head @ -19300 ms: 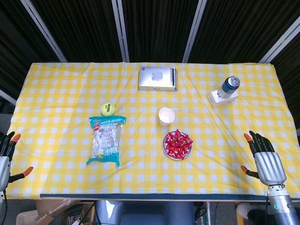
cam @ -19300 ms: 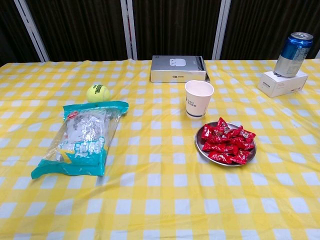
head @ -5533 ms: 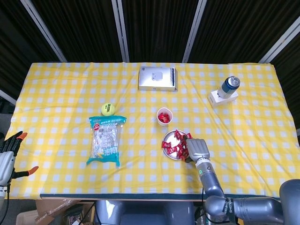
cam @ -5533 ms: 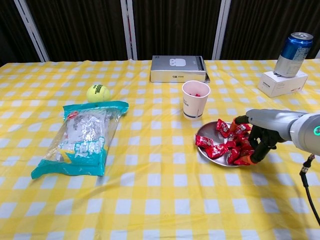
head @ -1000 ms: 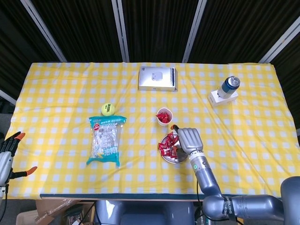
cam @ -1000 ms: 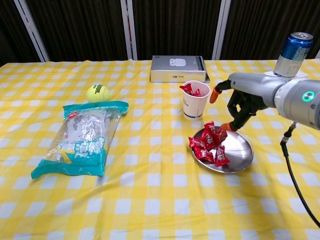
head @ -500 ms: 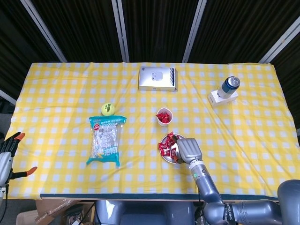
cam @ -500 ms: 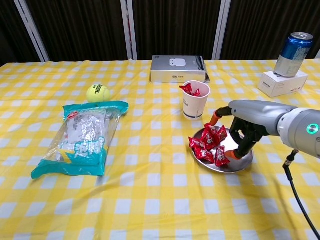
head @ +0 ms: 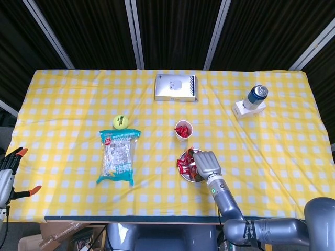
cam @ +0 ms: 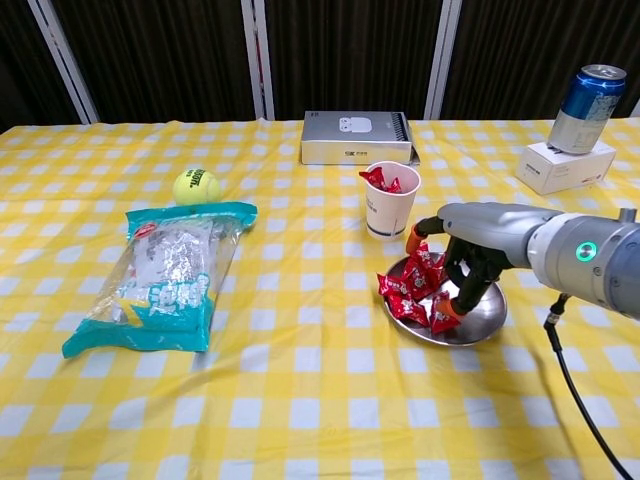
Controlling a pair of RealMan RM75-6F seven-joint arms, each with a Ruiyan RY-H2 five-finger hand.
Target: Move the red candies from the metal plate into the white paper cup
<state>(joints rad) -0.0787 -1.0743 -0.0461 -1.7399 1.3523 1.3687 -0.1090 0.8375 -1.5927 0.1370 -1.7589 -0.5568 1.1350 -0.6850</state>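
The metal plate (cam: 478,318) (head: 184,175) lies right of the table's centre, with several red candies (cam: 408,287) (head: 183,163) heaped on its left side. Just behind it stands the white paper cup (cam: 389,207) (head: 182,130), which has red candies showing at its rim. My right hand (cam: 462,262) (head: 205,162) is low over the plate. Its thumb is in front of the heap, its fingertips (cam: 450,309) are behind, and it touches the candies, which still lie on the plate. My left hand (head: 7,175) hangs off the table's left edge, fingers apart and holding nothing.
A teal snack bag (cam: 165,275) and a tennis ball (cam: 196,185) lie to the left. A grey box (cam: 356,137) sits behind the cup. A blue can (cam: 589,107) stands on a small white box (cam: 563,166) at the far right.
My right hand has shifted left and down onto the candy heap, so that thumb and fingers now bracket it. The left hand has stayed where it was.
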